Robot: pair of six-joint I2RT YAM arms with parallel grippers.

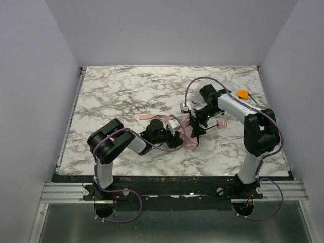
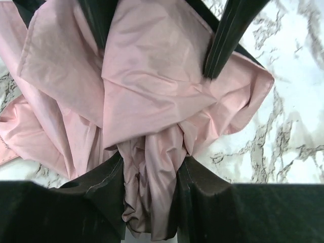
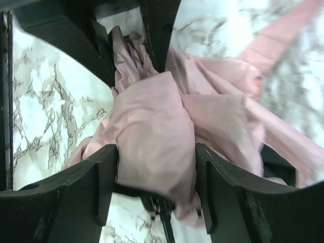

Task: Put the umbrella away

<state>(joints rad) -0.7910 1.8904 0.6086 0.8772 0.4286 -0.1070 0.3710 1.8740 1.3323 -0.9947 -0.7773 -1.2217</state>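
The umbrella (image 1: 186, 133) is a crumpled bundle of pale pink fabric lying mid-table between both arms. Its small pink handle (image 1: 221, 123) sticks out to the right and a pink strap (image 1: 152, 117) trails to the left. My left gripper (image 1: 174, 136) is shut on a fold of the fabric (image 2: 149, 192). My right gripper (image 1: 198, 123) is open round a thicker bunch of the umbrella (image 3: 152, 131), with fabric touching both fingers. A dark shaft tip (image 3: 164, 223) shows under that bunch. The two grippers face each other closely; the right gripper's fingers (image 2: 223, 35) show in the left wrist view.
A small orange object (image 1: 242, 93) lies at the back right, behind the right arm. The marble table (image 1: 116, 96) is bordered by grey walls on the left, right and back. The left arm (image 1: 114, 142) stretches low across the front left.
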